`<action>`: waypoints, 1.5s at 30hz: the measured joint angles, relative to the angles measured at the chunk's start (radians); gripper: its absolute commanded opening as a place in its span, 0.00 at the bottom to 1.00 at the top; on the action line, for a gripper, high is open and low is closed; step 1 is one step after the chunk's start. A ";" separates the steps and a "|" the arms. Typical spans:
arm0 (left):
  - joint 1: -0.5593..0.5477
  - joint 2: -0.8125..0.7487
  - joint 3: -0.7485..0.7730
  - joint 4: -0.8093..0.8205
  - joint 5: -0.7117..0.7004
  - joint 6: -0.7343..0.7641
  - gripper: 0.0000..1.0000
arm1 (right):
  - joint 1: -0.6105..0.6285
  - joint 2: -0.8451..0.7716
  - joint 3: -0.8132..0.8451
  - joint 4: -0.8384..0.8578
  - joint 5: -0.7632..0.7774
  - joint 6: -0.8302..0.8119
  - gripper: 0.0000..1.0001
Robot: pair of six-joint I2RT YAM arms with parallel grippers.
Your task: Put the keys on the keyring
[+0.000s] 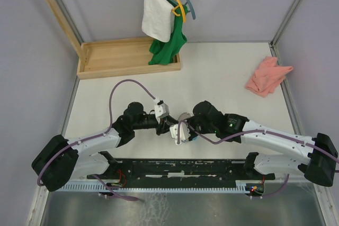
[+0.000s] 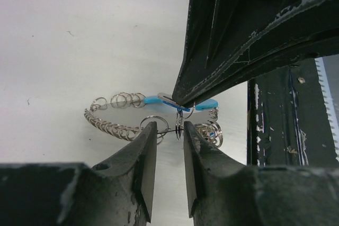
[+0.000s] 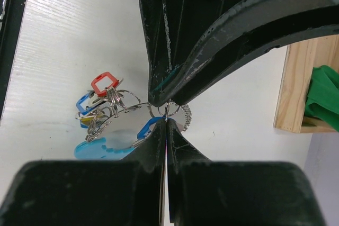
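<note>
The two arms are meeting over the white table (image 1: 222, 67), well away from the wooden tray (image 1: 116, 56), on the side of the tray nearer the arm bases. A keyring (image 3: 114, 99) made of many silver rings is hanging in the air there. The red key (image 3: 103, 84) and the blue key (image 3: 85, 101) are sitting in it, touching the rings, on the side far from the tray. A springy wire loop (image 2: 111, 127) is curling out of the keyring.

The left gripper (image 2: 170, 130) is holding its fingers (image 2: 145, 152) a little apart, with a thin ring (image 2: 178, 128) standing right at the tips. The right gripper (image 3: 166, 123) is pressing its fingers tight together, tips touching the keyring. I cannot tell if it is pinching anything.

A pink cloth (image 1: 267, 76) is lying off to the right of the tray.
</note>
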 measured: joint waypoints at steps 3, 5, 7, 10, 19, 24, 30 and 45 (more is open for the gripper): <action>0.000 0.015 0.011 -0.014 0.026 0.006 0.21 | 0.002 0.000 0.000 -0.003 -0.005 -0.004 0.01; 0.000 0.017 0.015 -0.024 0.041 0.008 0.06 | 0.003 0.000 0.000 -0.006 -0.006 -0.004 0.01; 0.000 0.018 0.016 -0.032 0.051 0.008 0.03 | 0.004 0.000 0.000 -0.005 -0.005 -0.005 0.01; 0.000 0.021 0.018 -0.036 0.059 0.009 0.03 | 0.005 0.000 0.000 -0.010 -0.005 -0.004 0.01; -0.007 -0.043 0.005 -0.004 -0.014 -0.003 0.03 | 0.013 -0.062 -0.030 0.041 0.060 0.031 0.01; -0.007 -0.067 -0.035 0.053 -0.056 -0.045 0.03 | 0.024 -0.072 -0.069 0.107 0.082 0.058 0.01; -0.007 -0.067 -0.064 0.091 -0.076 -0.077 0.03 | 0.031 -0.072 -0.142 0.181 0.092 0.095 0.01; -0.007 -0.037 -0.089 0.193 -0.092 -0.127 0.03 | 0.033 -0.057 -0.176 0.265 0.105 0.113 0.01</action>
